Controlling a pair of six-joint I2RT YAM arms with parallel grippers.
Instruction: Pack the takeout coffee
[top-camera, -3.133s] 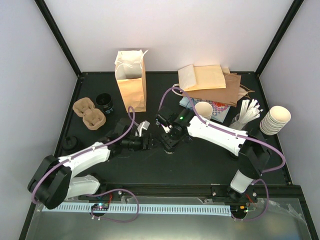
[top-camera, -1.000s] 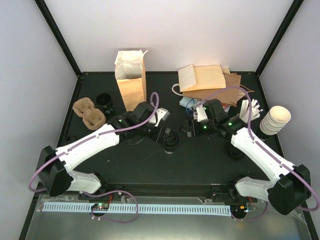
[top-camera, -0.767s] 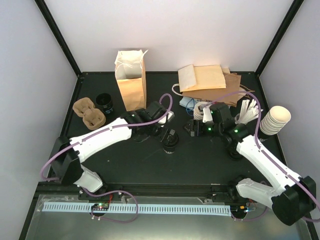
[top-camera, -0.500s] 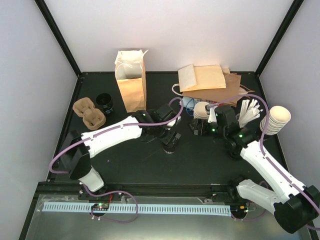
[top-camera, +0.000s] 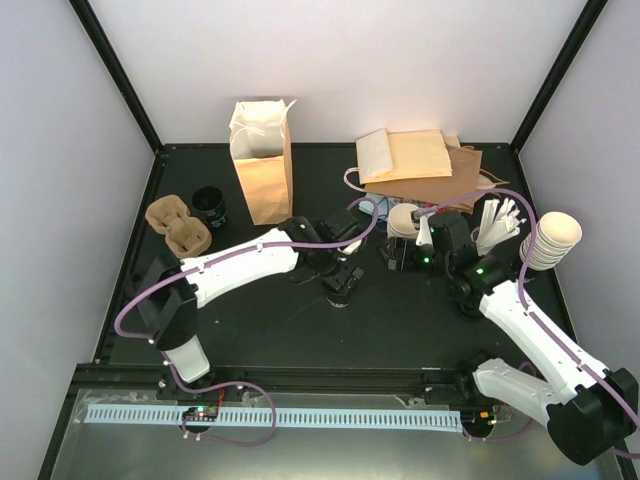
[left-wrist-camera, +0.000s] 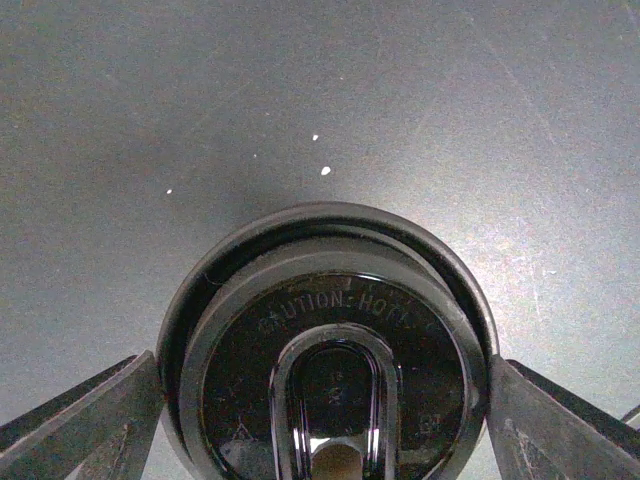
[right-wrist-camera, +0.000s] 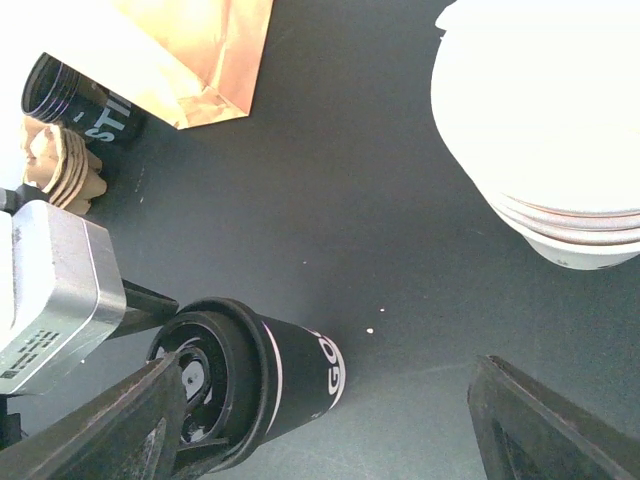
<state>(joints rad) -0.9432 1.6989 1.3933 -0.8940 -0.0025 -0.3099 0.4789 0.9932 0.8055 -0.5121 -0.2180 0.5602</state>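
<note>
Takeout coffee (top-camera: 340, 288), black-lidded, dark-sleeved, at table centre: we judge the grasp step in hand, left gripper (left-wrist-camera: 325, 400) spread astride its lid, right gripper (top-camera: 392, 258) spread, idle; next, clamp, lift toward upper-left paper bag (top-camera: 262, 160).

Overhead view looks down across the whole tabletop (top-camera: 250, 320). Both wrist views sit close, sharing the lidded cup (left-wrist-camera: 330, 350) (right-wrist-camera: 245, 375) (top-camera: 341, 287).

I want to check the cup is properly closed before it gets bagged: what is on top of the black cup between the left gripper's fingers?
A black plastic lid caps the black cup, embossed with a caution warning and a raised oval sip spout. The lid hides whatever is inside.
</note>
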